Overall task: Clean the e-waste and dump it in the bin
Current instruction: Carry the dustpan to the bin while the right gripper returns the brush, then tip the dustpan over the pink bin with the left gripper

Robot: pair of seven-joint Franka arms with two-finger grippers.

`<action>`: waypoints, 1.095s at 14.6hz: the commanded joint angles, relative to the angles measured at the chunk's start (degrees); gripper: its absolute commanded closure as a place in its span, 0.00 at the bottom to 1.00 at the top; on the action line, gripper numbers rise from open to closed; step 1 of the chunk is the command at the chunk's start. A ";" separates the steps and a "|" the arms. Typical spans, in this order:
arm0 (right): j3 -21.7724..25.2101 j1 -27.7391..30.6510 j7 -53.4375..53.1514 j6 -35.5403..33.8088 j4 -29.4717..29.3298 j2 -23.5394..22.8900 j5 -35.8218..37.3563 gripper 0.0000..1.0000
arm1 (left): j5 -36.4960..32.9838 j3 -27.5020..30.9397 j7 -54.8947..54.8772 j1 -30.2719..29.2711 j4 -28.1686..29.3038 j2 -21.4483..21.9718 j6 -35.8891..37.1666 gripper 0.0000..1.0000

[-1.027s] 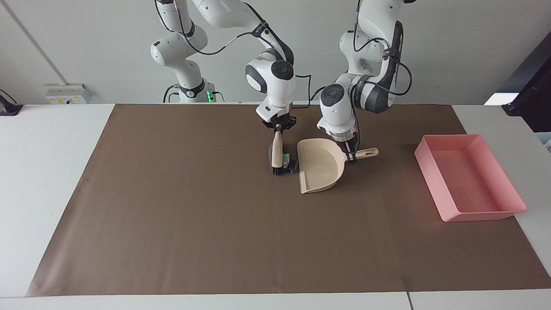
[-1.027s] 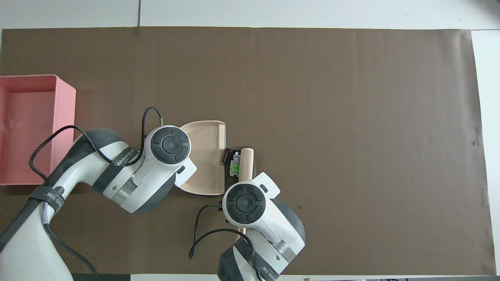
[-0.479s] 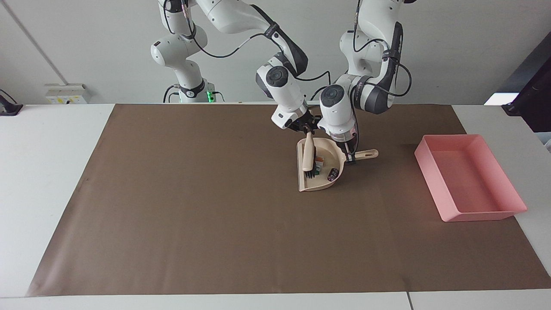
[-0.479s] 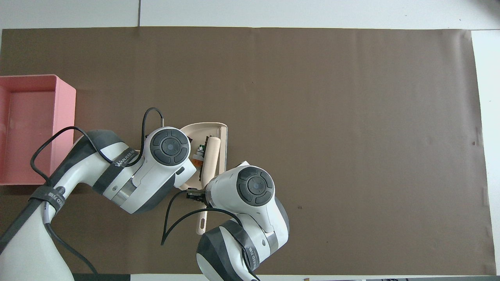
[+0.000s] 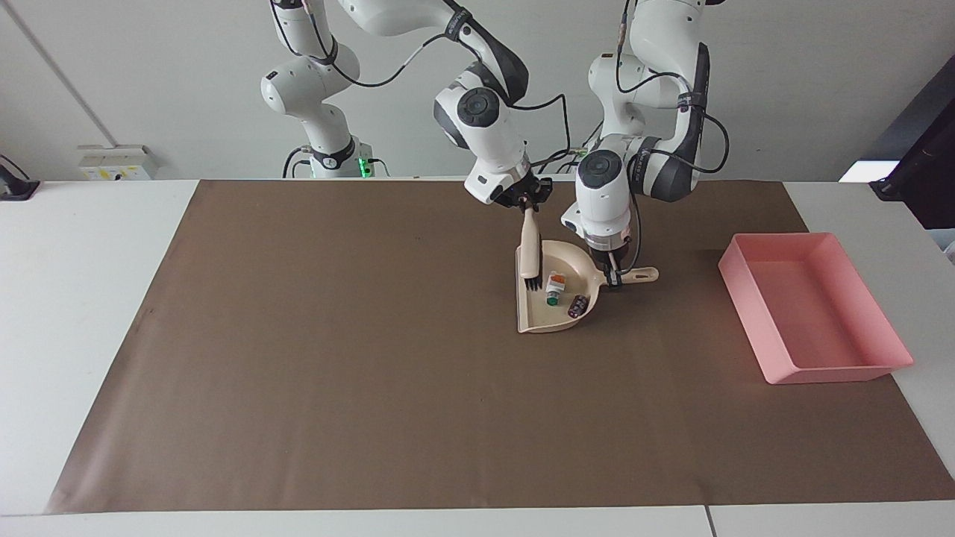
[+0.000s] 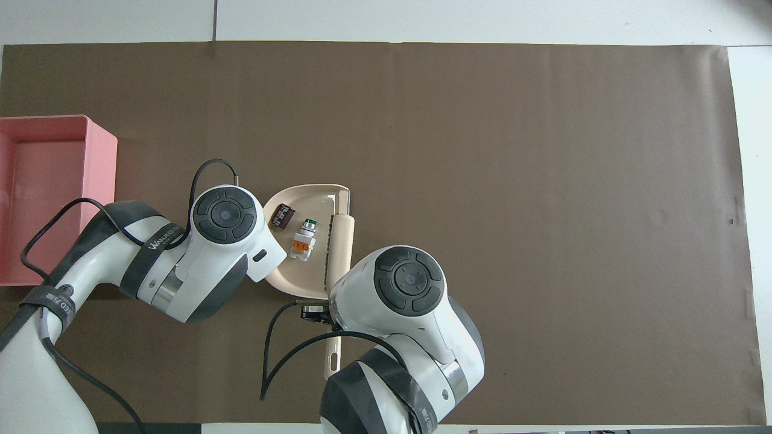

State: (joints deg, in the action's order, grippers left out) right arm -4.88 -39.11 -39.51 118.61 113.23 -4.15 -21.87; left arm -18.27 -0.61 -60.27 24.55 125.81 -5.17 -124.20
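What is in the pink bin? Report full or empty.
Empty. The pink bin shows only its bare floor; both e-waste parts, the white-and-green one and the black one, lie in the dustpan.

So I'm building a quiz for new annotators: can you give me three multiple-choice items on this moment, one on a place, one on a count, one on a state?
1. Where do the e-waste parts lie?
A. on the brown mat
B. in the dustpan
C. in the bin

2. How many parts are in the dustpan?
A. one
B. two
C. four

3. What does the right gripper hold?
A. the brush
B. the bin
C. nothing

Key:
1 B: the white-and-green part and the black part lie in the dustpan, not in the bin.
2 B: only those two show there.
3 A: the right gripper is shut on the handle of the brush, while the left gripper is shut on the dustpan's handle.
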 commanded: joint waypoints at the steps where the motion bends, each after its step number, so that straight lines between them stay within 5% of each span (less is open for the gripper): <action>1: -0.39 6.39 -0.66 -9.41 2.17 7.91 6.12 1.00 | 3.31 -0.01 -3.43 -2.31 0.41 1.04 -1.66 1.00; 6: -0.30 25.80 15.13 -21.39 2.34 14.17 12.71 1.00 | 10.61 0.17 -14.67 -8.98 -3.62 2.98 1.84 1.00; 10: -0.39 38.29 29.63 -21.92 6.02 14.87 18.61 1.00 | 13.78 0.17 -25.48 -16.36 -10.92 2.54 9.14 1.00; 16: -0.48 50.88 44.95 -15.09 9.63 8.82 23.71 1.00 | 15.81 0.26 -36.30 -29.54 -24.79 -0.70 18.62 1.00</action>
State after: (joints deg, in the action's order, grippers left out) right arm -4.21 9.30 2.87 100.53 121.97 6.17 0.02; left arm -4.43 0.07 -93.01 -1.01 107.58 -3.29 -109.88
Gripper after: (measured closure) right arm 0.749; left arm 0.670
